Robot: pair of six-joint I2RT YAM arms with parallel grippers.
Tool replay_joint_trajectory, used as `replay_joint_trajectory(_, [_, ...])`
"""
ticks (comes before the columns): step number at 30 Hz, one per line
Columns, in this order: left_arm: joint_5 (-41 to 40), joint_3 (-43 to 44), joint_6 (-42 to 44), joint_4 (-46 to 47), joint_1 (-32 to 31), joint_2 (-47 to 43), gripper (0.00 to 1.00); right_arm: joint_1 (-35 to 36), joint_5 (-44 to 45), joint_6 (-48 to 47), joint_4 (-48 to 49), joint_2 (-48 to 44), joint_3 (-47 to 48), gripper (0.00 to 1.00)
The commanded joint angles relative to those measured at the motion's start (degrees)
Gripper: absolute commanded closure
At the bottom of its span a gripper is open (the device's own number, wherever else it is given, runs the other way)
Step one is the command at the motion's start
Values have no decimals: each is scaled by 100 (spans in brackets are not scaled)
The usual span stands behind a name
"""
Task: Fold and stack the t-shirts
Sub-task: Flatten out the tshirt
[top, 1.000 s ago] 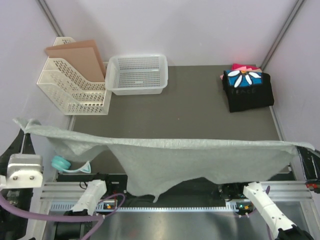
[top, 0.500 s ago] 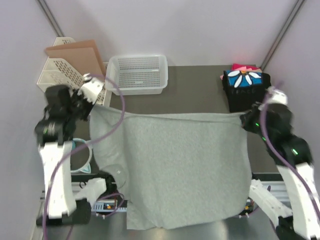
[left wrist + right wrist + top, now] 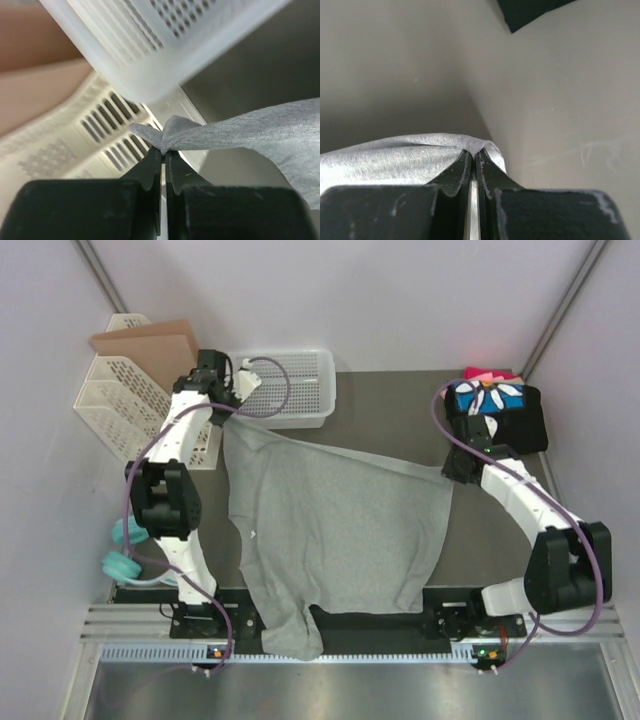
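Observation:
A light heather-grey t-shirt (image 3: 330, 530) lies spread over the dark table, its near edge draped past the front. My left gripper (image 3: 226, 420) is shut on the shirt's far left corner (image 3: 167, 136), beside the white basket. My right gripper (image 3: 452, 472) is shut on the far right corner (image 3: 475, 146), just in front of the folded stack. That stack sits at the far right: a black t-shirt with blue panel and white daisy (image 3: 495, 415) over pink and red ones (image 3: 485, 374).
A white mesh basket (image 3: 275, 388) stands at the back, close to the left gripper. A white slotted file rack (image 3: 140, 410) with a brown folder is at the far left. Teal headphones lie off the table's left edge.
Both arms have swung forward from the near edge to the far side, carrying the grey shirt's corners; the shirt went from hanging taut in the air to lying spread on the table.

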Motion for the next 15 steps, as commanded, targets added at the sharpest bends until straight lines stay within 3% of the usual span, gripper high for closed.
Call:
replay_joint_trajectory(1, [-905,736,355,599,-418,11,100,-279,250,-39,489,244,496,100])
replay_joint_trajectory(8, [-1504,1595,716,715,-1333,257,100,-323,136,-214,472,920,1041,100])
replay_joint_trajectory(13, [-1435,2441,76,4,-1510,574,100,-323,-5,-232,498,1264,1297,100])
replay_joint_trajectory(15, [-1338,2206,-145,-174,-1501,294,100,-323,30,-276,490,1334,1306,100])
